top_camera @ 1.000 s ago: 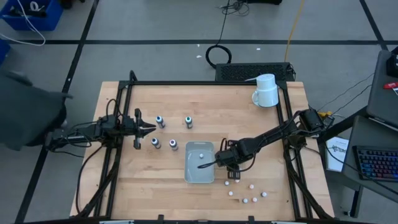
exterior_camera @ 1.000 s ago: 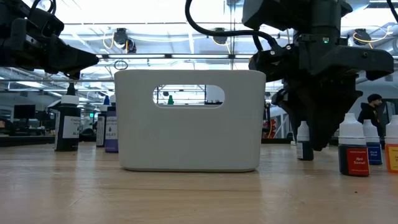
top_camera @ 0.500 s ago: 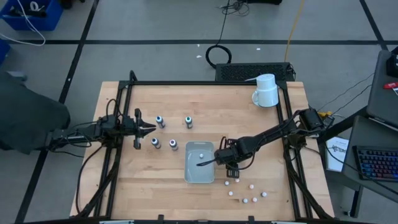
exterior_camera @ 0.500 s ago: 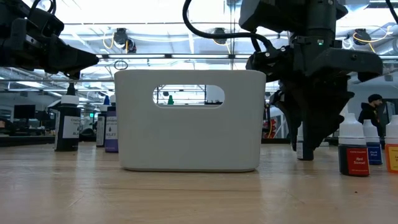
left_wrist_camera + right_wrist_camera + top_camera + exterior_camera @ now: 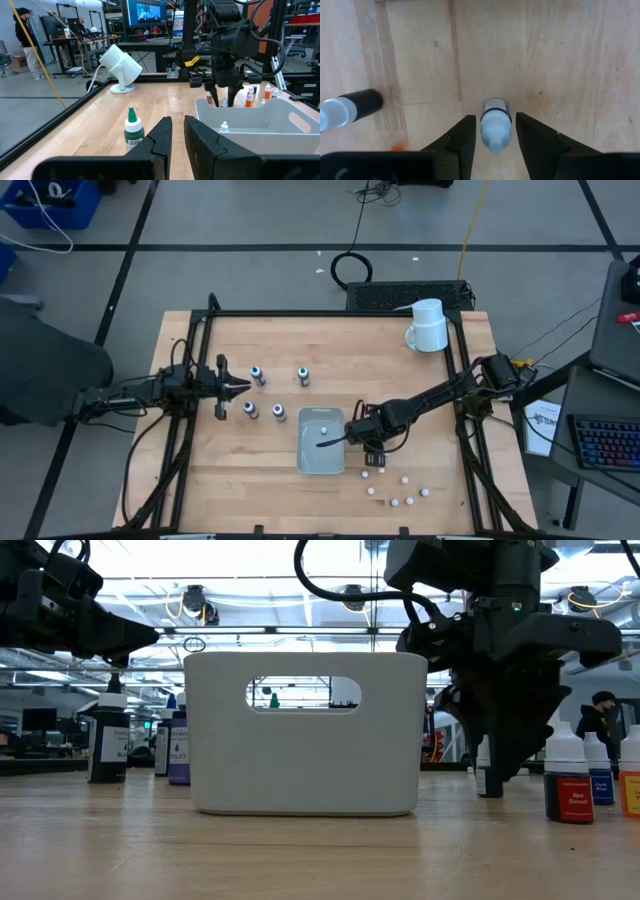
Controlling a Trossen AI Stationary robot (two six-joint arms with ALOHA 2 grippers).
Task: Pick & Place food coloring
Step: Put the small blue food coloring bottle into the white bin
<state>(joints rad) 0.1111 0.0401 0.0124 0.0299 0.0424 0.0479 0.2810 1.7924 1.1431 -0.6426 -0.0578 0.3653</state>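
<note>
Bottle between the fingers
The right gripper (image 5: 492, 137) stands spread around a white-capped food coloring bottle (image 5: 495, 122), fingers not yet touching it.

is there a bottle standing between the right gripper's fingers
Yes, in the right wrist view a small white-capped bottle stands on the table between the two fingers of the right gripper.

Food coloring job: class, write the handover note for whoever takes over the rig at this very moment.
Left gripper: slightly open, empty, waiting over the table's left side.
Right gripper: open, lowered just right of the white bin, straddling an upright bottle, not yet clamped.
Done: one bottle lies in the bin.
Left: four bottles left of the bin, a loose cluster near the table's front right.
</note>
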